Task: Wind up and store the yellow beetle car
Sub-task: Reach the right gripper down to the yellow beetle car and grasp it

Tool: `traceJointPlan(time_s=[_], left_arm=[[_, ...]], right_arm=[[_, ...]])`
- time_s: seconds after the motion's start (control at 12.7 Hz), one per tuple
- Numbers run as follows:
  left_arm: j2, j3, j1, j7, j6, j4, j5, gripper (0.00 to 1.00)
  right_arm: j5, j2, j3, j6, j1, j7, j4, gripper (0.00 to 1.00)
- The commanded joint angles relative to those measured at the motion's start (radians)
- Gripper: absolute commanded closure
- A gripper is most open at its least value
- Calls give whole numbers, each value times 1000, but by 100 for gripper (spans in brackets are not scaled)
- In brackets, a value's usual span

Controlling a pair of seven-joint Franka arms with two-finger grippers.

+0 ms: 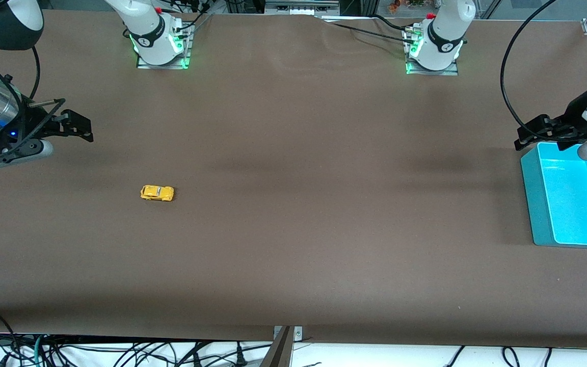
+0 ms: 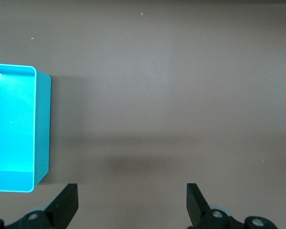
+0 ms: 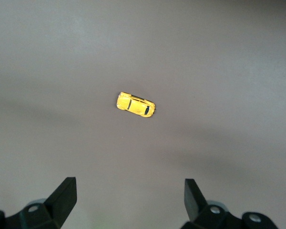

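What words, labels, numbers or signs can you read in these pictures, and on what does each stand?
None can be read.
Round black emblems on the two arm bases: too small to read.
Yellow beetle car and turquoise bin: no lettering visible.

A wide brown desk [image 1: 293,153] with a matte, plain top carries everything. A tiny yellow toy car [image 1: 157,193] sits on its wheels toward the right arm's end of the desk, lying lengthwise along it. An open turquoise bin [image 1: 533,204] stands at the left arm's end, well apart from the car. Both arm bases are bolted along the desk's edge farthest from the front camera.
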Motion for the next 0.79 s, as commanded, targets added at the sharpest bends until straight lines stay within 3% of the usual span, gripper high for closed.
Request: traceJointPlan(time_s=[0.0,0.24,0.71], left_arm=[[12,-5,7,-4,-19,31,-5,0],[12,-5,7,-4,-19,31,-5,0],[12,-5,7,-4,-19,31,-7,0]], right_arm=[[-13,-24,6,13,-1,4,-60,0],[-1,-17,35,61,-3,-204,-181,0],[-5,59,52,503,-4,-773,-445,0]])
